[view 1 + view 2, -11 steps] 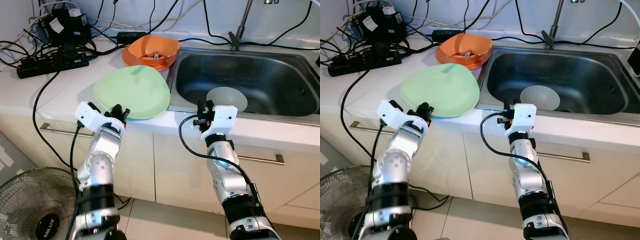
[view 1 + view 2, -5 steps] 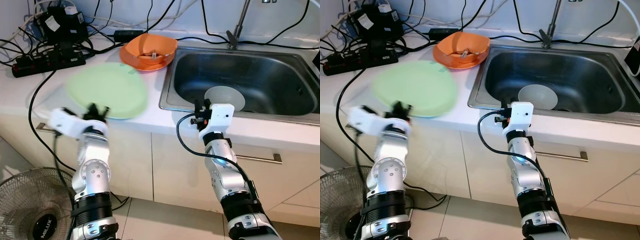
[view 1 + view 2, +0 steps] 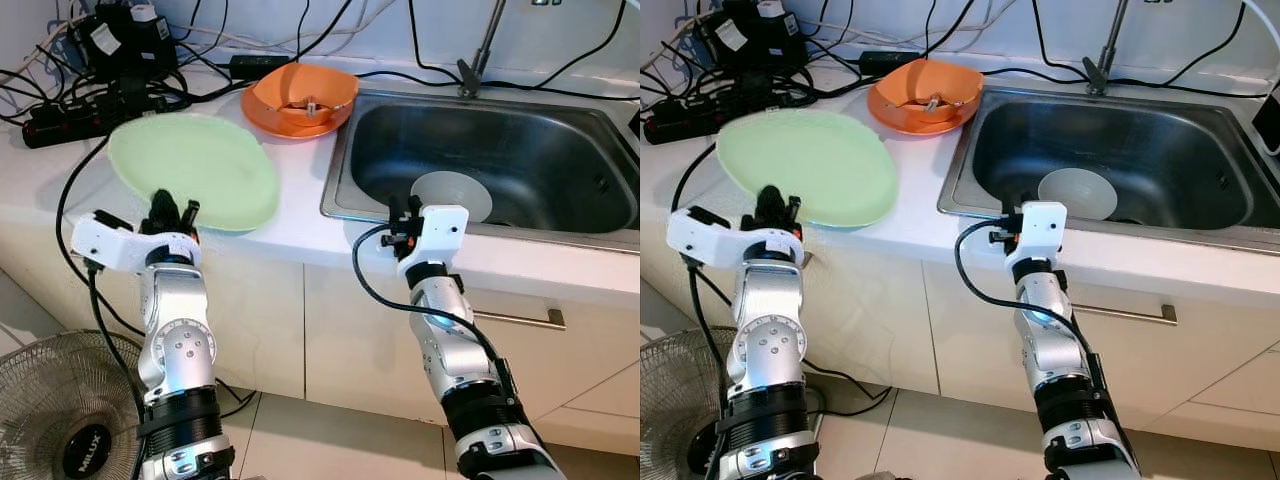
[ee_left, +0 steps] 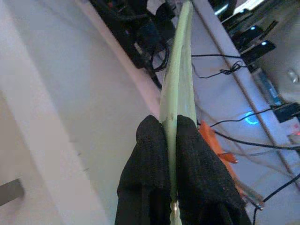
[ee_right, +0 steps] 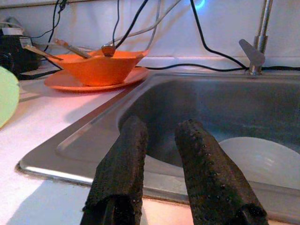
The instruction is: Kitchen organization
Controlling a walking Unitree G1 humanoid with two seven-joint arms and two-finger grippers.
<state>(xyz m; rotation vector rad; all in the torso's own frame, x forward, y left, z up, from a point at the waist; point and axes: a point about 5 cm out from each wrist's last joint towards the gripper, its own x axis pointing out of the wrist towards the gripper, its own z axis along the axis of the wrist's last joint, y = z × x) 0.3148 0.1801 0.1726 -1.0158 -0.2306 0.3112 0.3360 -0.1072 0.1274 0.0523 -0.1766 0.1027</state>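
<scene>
Green plate (image 3: pixel 195 170), smooth, oval, is held up off the white table (image 3: pixel 300 215); I note my left end effector (image 3: pixel 172 211) clenched on its near rim. Right end effector (image 5: pixel 161 154) parted, ungrasping, before the steel sink (image 3: pixel 480 150).

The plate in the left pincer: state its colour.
Pale green plate, clearest in the left eye view.
</scene>
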